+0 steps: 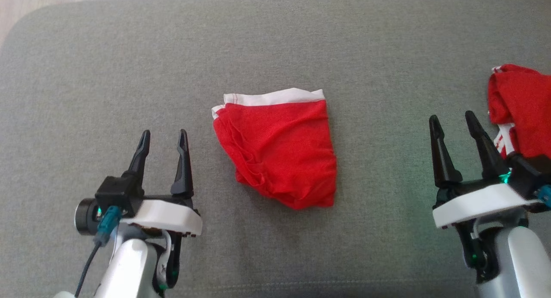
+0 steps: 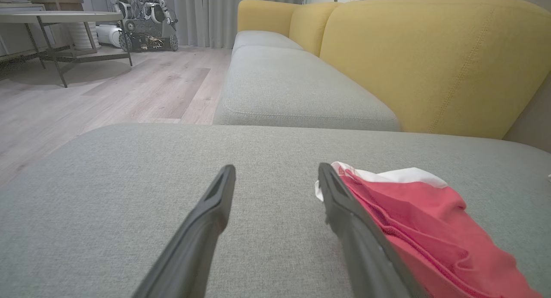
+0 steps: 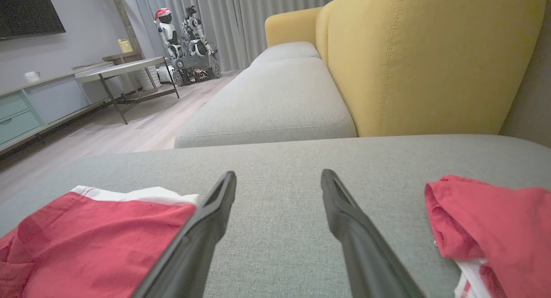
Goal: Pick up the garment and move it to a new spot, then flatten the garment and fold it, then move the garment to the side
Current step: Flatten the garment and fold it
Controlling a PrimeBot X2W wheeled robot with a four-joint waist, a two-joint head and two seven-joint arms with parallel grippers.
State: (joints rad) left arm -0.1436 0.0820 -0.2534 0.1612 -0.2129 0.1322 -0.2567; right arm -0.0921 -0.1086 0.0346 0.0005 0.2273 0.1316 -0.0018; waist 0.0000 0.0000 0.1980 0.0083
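while my left tool (image 1: 165,132) and right tool (image 1: 450,115) hover spread and empty, the red garment (image 1: 280,147) lies on the cushion (image 1: 275,39) between them, nearer the left.

Two red garments lie on one grey cushion (image 1: 86,74) — the folded garment (image 1: 277,156) in the middle, the second garment (image 1: 518,104) at the right edge. Two grippers, the left gripper (image 1: 165,132) and the right gripper (image 1: 451,115), bear two dark fingers (image 1: 182,164) each — four in all. One table (image 2: 60,17) stands on the floor (image 2: 129,87).
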